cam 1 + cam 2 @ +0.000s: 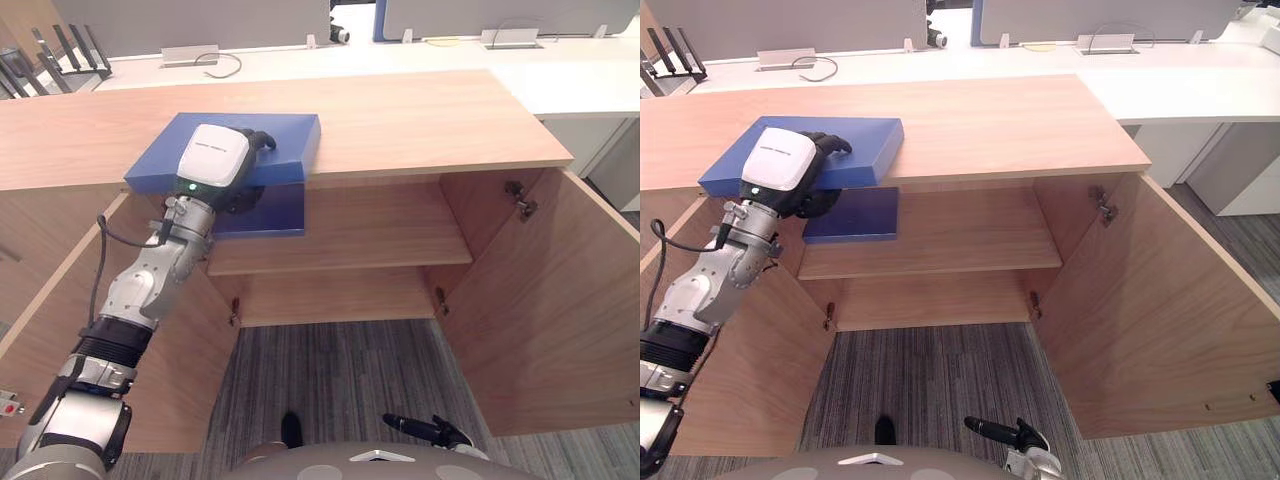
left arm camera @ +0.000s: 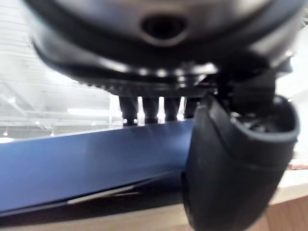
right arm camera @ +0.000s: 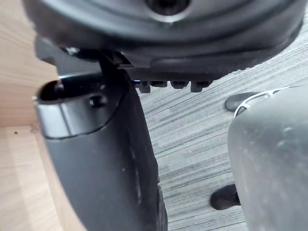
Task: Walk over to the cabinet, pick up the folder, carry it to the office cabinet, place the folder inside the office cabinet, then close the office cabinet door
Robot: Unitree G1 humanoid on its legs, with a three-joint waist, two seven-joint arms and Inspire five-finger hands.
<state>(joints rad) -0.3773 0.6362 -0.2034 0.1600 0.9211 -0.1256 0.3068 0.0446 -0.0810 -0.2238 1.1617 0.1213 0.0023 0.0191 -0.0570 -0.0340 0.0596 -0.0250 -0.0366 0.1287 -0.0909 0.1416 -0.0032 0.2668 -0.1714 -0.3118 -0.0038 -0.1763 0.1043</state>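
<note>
At the cabinet [image 1: 420, 120] edge, my left hand [image 1: 222, 160] is pinching the overhanging folder [image 1: 285, 135]; I'm fearing a shallow grip slipping.

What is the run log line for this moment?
left hand pinches folder on cabinet top | doors open | right hand low

White desk [image 1: 420, 60] runs along the far side of the scene. Two grey partition panels [image 1: 190, 20] stand at its back edge, with a small black-and-white object [image 1: 340, 34] in the gap between them. Two silver cable-outlet flaps [image 1: 189, 54] sit on the desktop, well apart. A black cable [image 1: 222, 66] loops just beside the left one, and a yellow cord [image 1: 445, 41] lies near the right one. Several black rods [image 1: 70, 48] lean at the far left. Floor: grey striped carpet [image 1: 340, 370]
</note>
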